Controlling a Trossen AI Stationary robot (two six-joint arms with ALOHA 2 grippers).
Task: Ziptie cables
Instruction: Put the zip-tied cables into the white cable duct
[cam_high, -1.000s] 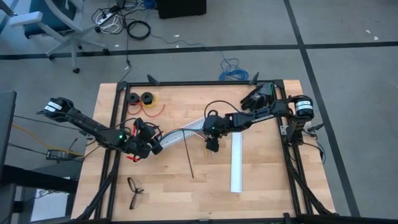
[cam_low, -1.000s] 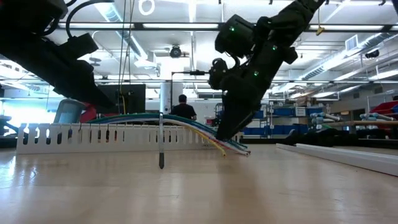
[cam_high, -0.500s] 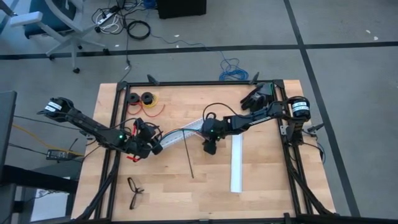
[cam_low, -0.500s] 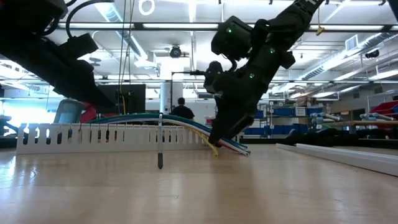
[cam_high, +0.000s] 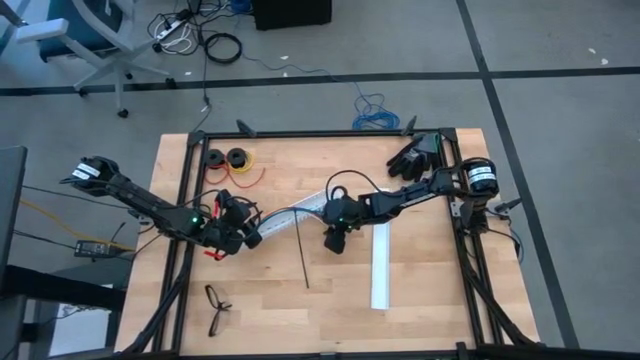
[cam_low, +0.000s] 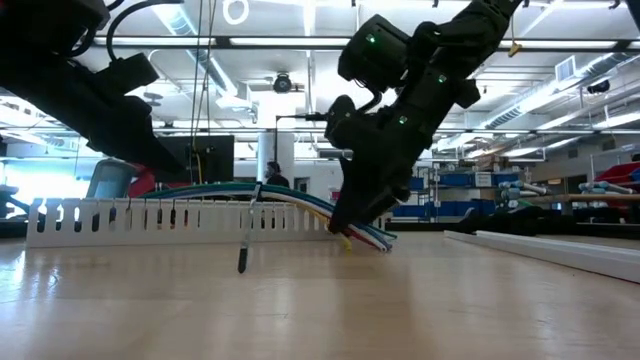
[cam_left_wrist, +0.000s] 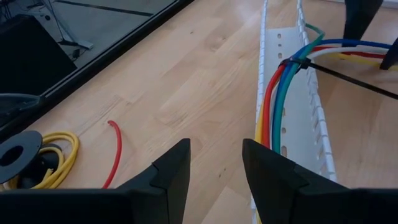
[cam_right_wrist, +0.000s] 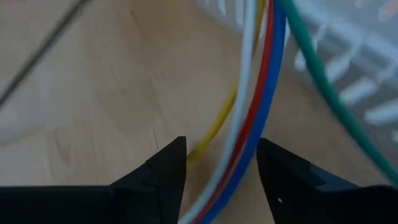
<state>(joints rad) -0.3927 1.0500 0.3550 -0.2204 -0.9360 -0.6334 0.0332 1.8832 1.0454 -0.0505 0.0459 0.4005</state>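
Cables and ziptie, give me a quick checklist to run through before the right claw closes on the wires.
1. Ziptie looped round the cables: ok, the left wrist view shows the black strip wrapped around the bundle.
2. Ziptie tail free: ok, it lies on the table with no claw on it.
3. Right claw lined up: ok, open, with the white, red and blue wires running between its fingers.
4. All wires inside that claw: not ok, the green wire passes outside it.
5. Left claw holding the bundle: not ok, open, with bare table between its fingers.
6. Loop pulled tight: cannot tell.
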